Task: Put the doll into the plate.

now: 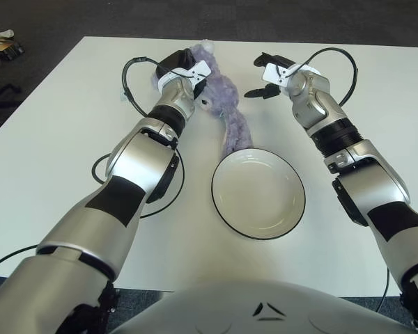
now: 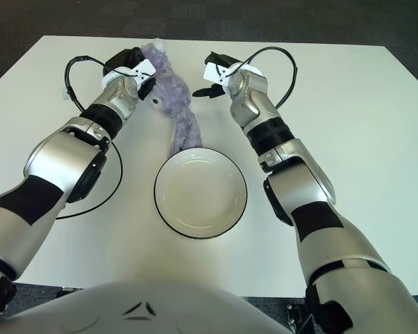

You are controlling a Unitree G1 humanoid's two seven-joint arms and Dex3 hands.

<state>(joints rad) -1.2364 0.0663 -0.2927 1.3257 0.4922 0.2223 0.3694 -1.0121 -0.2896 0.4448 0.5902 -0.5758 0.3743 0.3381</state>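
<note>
A fluffy purple doll (image 1: 226,104) lies on the white table, stretched from the far middle down to the rim of the plate. The white plate (image 1: 226,209) with a dark rim sits at the table's middle, nothing in it. My left hand (image 1: 177,61) is at the doll's upper end, its fingers pressed into the fur of the head. My right hand (image 1: 266,75) hovers just right of the doll's upper body, fingers spread, holding nothing.
Black cables (image 1: 129,90) loop over the table left of my left arm, and another cable (image 1: 345,62) arcs behind my right wrist. The table's far edge (image 1: 320,43) runs just beyond both hands.
</note>
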